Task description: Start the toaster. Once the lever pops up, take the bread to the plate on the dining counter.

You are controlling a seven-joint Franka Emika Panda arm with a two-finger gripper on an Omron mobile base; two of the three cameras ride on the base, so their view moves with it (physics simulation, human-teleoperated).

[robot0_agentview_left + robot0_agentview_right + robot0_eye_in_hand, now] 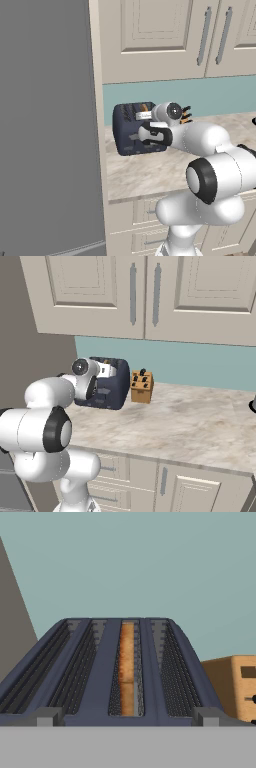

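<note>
Before the toaster (131, 129), the pincer (146, 134) stands wide apart, empty, with the bread (127, 667) sunk in a slot.

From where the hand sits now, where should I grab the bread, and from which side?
Grip the bread by its exposed top edge, coming straight down from above with a finger on each flat face. It stands on edge in one of the toaster's middle slots, the walls covering its faces lower down. The gripper is open at the toaster's front.
</note>
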